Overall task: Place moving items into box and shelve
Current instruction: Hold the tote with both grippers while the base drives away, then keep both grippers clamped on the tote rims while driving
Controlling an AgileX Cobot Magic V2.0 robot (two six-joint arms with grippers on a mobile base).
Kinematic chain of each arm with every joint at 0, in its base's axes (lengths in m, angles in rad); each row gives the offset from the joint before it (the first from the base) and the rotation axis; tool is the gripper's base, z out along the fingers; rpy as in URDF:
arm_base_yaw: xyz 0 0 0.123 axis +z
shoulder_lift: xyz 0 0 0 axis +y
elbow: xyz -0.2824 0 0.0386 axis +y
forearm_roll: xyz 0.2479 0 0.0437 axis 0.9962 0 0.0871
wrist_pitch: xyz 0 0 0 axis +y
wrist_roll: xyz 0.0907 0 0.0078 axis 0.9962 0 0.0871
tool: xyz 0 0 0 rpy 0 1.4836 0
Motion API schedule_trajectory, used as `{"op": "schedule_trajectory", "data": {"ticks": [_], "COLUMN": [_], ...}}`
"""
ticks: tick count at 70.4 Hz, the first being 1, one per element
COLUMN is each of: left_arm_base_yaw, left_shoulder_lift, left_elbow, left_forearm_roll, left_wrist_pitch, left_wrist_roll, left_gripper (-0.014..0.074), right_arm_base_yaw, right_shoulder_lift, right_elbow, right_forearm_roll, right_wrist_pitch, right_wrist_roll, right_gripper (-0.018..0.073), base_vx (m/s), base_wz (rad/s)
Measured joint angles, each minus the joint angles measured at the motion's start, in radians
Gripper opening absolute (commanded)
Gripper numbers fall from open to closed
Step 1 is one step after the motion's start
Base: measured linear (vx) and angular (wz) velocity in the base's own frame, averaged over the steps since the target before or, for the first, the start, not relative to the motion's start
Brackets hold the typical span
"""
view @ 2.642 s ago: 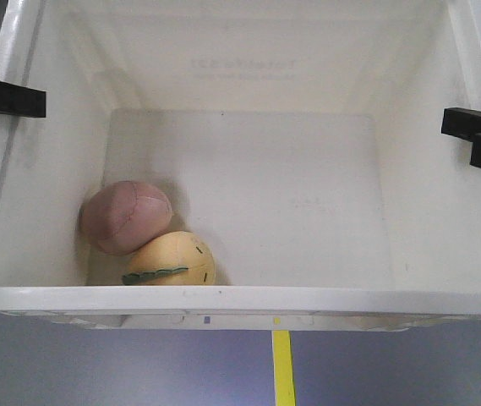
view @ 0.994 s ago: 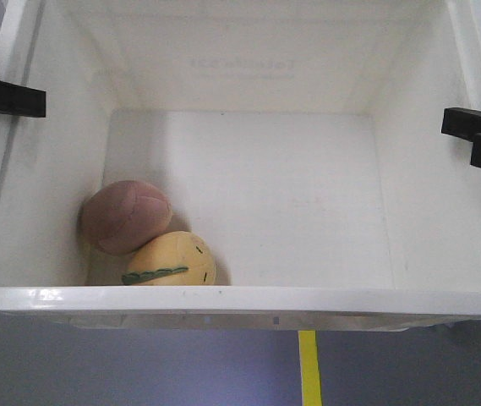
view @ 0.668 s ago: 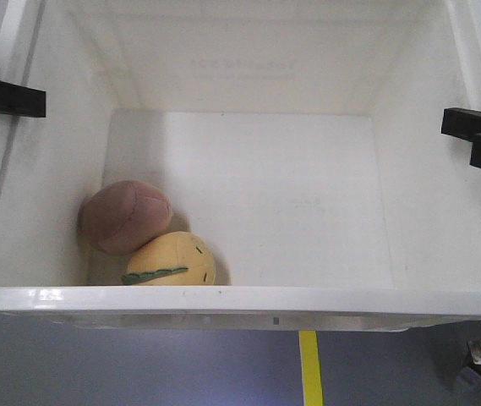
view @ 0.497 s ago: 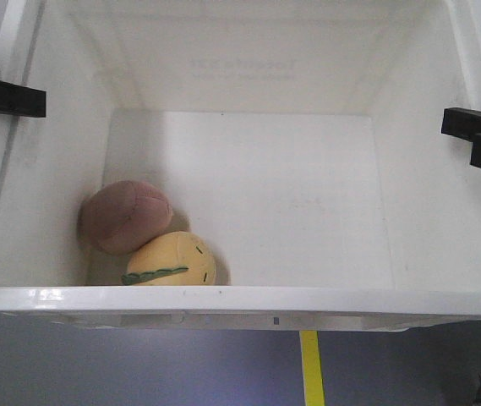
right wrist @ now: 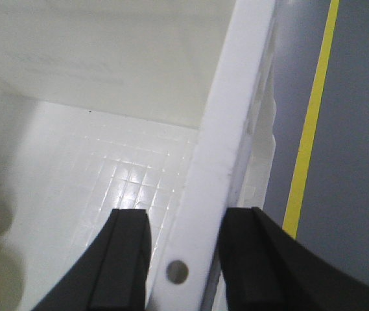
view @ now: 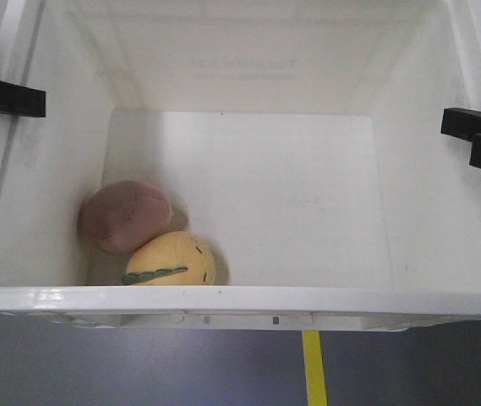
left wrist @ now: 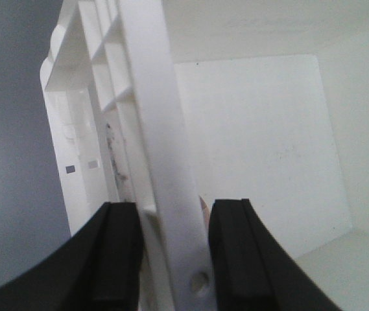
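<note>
The yellow line (view: pixel 314 368) on the floor (view: pixel 96 364) has shifted only slightly in the front view, now lying further toward the right gripper's side than 2.6 s ago. Both balls and both grippers sit where they did against the box (view: pixel 223 298).

The left gripper (left wrist: pixel 174 256) pinches the box's left rim. One black finger (left wrist: pixel 116 259) is outside on the ribbed wall and the other is inside, with the rim filling the gap between them. The right gripper (right wrist: pixel 187 259) clamps the opposite rim the same way, one finger on each face of the wall.

Both balls lie on the box floor, on the left gripper's side and well apart from the right gripper. The pink ball (view: pixel 126 216) rests below the left gripper, close to that wall. The yellow ball (view: pixel 171 260), its green stripe facing up, touches the pink one and sits in the near corner, further from the left gripper's fingers. Between the balls and the right gripper the box floor is bare white. Faint print (view: pixel 242 64) shows through the far wall, between the two grippers.
</note>
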Motion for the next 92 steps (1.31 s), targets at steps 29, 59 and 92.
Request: {"op": "schedule_trajectory", "data": {"ticks": [29, 59, 92], "left_arm_base_yaw": [0.0, 0.0, 0.0], "left_shoulder_lift": [0.0, 0.0, 0.0], "left_elbow": [0.0, 0.0, 0.0], "left_forearm_roll": [0.0, 0.0, 0.0], "left_wrist_pitch": [0.0, 0.0, 0.0], "left_wrist_roll": [0.0, 0.0, 0.0], "left_gripper": [-0.0006, -0.0006, -0.0006], "right_arm_base_yaw": [0.0, 0.0, 0.0], "right_shoulder_lift": [0.0, 0.0, 0.0], "right_elbow": [0.0, 0.0, 0.0], "right_forearm_roll": [0.0, 0.0, 0.0], "right_wrist_pitch": [0.0, 0.0, -0.001], "right_wrist_roll": [0.0, 0.0, 0.0], "right_gripper": [-0.0004, -0.0004, -0.0004], "base_vx": [0.58, 0.58, 0.57], "base_wz": [-0.02, 0.0, -0.04]}}
